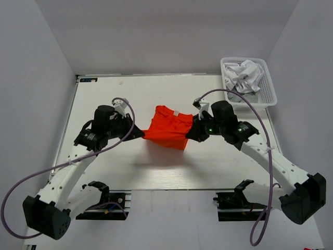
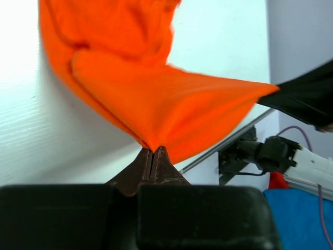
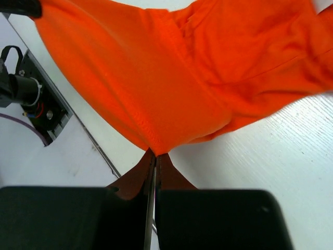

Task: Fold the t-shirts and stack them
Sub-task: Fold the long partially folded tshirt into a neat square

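Left tool (image 2: 153, 154), right tool (image 3: 155, 158) pinching orange t-shirt (image 1: 167, 128) edges

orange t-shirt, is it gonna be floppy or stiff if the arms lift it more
Probably floppy: the orange t-shirt drapes in folds between the left gripper and right gripper, each pinching an edge. Likely light, since fingertip pinches alone hold it. Its far part would probably trail over the table.

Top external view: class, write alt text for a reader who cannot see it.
Two robot arms hold an orange-red t-shirt stretched between them over a white table, the left arm and right arm each pinching one side in shut jaws. A white lattice basket at the far right corner holds crumpled white and grey shirts.
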`<state>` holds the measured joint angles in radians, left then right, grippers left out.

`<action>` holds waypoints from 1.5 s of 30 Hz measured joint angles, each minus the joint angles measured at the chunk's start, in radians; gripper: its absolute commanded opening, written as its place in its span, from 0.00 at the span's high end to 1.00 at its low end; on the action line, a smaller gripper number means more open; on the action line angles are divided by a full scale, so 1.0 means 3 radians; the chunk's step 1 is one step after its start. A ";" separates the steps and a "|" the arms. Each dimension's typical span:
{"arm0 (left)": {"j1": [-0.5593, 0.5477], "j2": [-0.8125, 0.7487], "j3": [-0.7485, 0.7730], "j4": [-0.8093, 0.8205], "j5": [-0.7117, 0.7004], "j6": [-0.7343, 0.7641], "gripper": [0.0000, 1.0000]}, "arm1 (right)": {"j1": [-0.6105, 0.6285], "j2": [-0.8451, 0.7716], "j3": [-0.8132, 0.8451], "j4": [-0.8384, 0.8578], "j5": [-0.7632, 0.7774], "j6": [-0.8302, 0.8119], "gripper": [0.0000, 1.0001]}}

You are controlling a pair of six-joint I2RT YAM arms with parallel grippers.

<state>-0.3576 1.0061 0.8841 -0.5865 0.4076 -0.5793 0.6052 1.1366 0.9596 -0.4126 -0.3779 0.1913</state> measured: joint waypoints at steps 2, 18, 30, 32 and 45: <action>-0.0014 -0.0158 0.0000 -0.0011 0.0041 -0.0017 1.00 | 0.0000 -0.0079 0.0019 -0.0097 -0.0014 -0.0041 1.00; -0.0031 0.0449 0.0225 0.0395 -0.0243 -0.0168 1.00 | -0.0104 0.0233 0.0134 -0.0158 0.0286 0.0060 1.00; -0.0038 0.1831 0.1038 0.0654 -0.0463 -0.0160 1.00 | -0.0389 0.0888 0.0355 0.0072 0.0628 0.0174 1.00; -0.0036 0.2097 0.1235 0.0664 -0.0463 -0.0149 1.00 | -0.0441 0.1011 0.0356 0.0142 0.0665 0.0210 1.00; 0.0025 0.3213 0.2060 0.0404 -0.0758 -0.0104 0.00 | -0.0697 0.2060 0.0882 0.0216 0.0865 0.0408 0.12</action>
<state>-0.3500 1.9701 1.5021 -0.4652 0.1802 -0.6106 0.3962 1.7546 1.2243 -0.3477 -0.1184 0.3138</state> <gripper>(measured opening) 0.982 0.827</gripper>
